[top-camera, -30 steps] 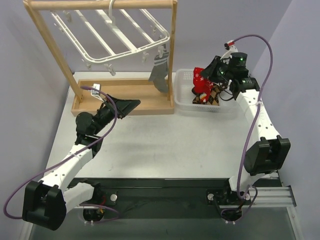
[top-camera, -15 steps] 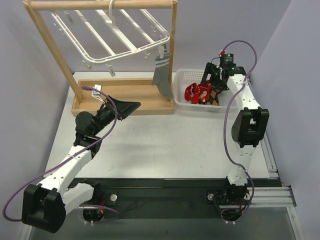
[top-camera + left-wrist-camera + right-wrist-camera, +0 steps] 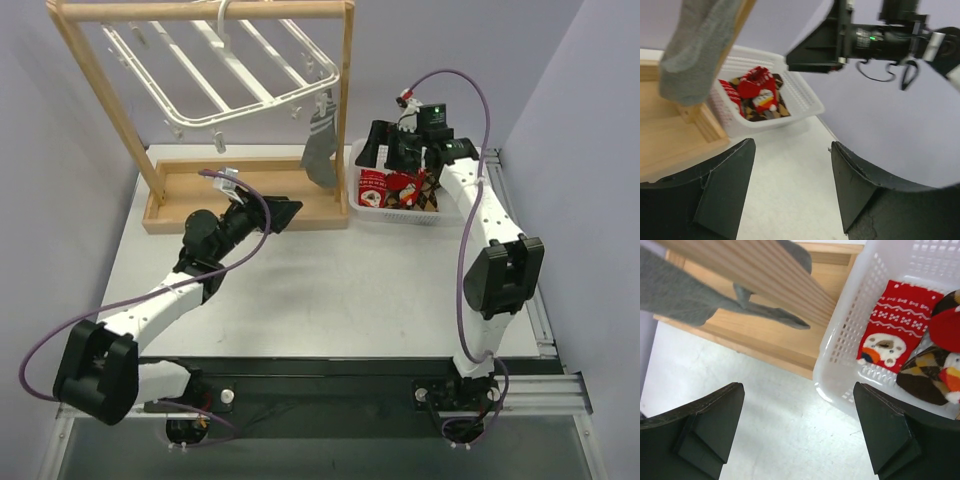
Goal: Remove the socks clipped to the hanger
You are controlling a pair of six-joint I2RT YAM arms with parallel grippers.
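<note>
While red socks [image 3: 886,324] and argyle socks [image 3: 920,377] lie in the white basket [image 3: 400,214], one grey sock [image 3: 321,150] hangs clipped at the hanger [image 3: 245,72]'s right corner, so the left gripper [image 3: 791,150] and right gripper [image 3: 797,390] flank it, jaws spread wide and empty, probably readying a pull.

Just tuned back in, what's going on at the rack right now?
One grey sock hangs clipped to a corner of the white hanger. The red and patterned socks lie in the white basket. The right tool is open and empty above the basket's edge. The left tool, also open, points toward the grey sock.
</note>
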